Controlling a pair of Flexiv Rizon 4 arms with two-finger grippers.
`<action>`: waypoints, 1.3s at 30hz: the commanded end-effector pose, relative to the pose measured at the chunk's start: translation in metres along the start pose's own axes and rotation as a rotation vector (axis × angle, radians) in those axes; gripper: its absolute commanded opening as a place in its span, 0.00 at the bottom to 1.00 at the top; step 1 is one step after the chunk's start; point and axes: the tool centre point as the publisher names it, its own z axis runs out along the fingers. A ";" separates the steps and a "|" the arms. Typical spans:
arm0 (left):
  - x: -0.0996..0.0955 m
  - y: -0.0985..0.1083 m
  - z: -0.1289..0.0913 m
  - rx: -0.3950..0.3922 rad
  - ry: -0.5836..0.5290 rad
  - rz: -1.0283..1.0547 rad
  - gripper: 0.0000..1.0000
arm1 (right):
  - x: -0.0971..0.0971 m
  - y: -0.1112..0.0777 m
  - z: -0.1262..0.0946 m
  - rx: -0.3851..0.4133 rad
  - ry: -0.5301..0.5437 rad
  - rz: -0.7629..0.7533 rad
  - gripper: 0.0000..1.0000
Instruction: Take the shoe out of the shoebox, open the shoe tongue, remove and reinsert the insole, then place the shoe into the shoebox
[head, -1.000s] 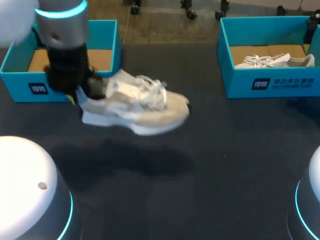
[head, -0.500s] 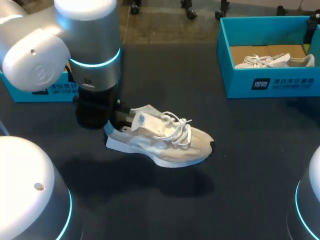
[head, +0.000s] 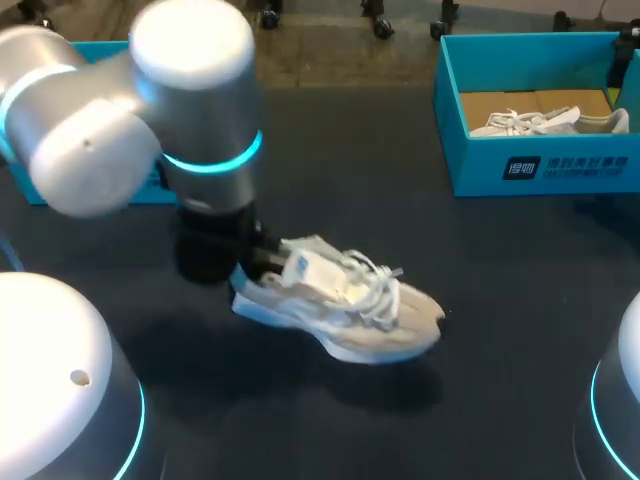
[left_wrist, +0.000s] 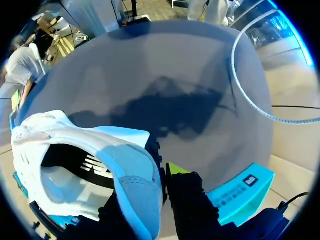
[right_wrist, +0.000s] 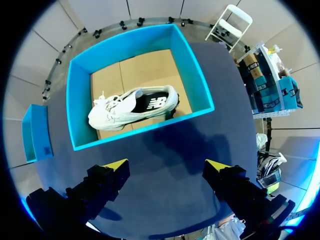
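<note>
While I watch, shoe (head: 350, 305): heel clamped in left gripper (left_wrist: 160, 175), near table (head: 520, 330) middle.
Right gripper (right_wrist: 165, 167): fingers apart, empty; box (right_wrist: 135, 37) ahead holds another shoe (right_wrist: 132, 107).

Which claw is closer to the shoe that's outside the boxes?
Left. The left claw grips the shoe by its heel; the right claw hangs open above the shoebox holding the other shoe, well away.

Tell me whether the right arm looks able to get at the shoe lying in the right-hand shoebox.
Probably yes. The right hand hangs open above the shoebox, which has no lid, and the white shoe lies alone on its cardboard floor with nothing over it.
</note>
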 end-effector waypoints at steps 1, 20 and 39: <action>-0.039 0.022 0.034 0.042 0.027 0.002 0.00 | 0.000 0.000 0.000 0.000 0.001 0.000 1.00; -0.082 0.026 0.091 0.113 0.053 -0.083 0.00 | 0.000 0.000 0.000 0.000 0.001 0.000 1.00; -0.091 0.024 0.109 0.150 0.083 -0.114 0.00 | 0.000 0.000 0.000 0.000 0.001 0.000 1.00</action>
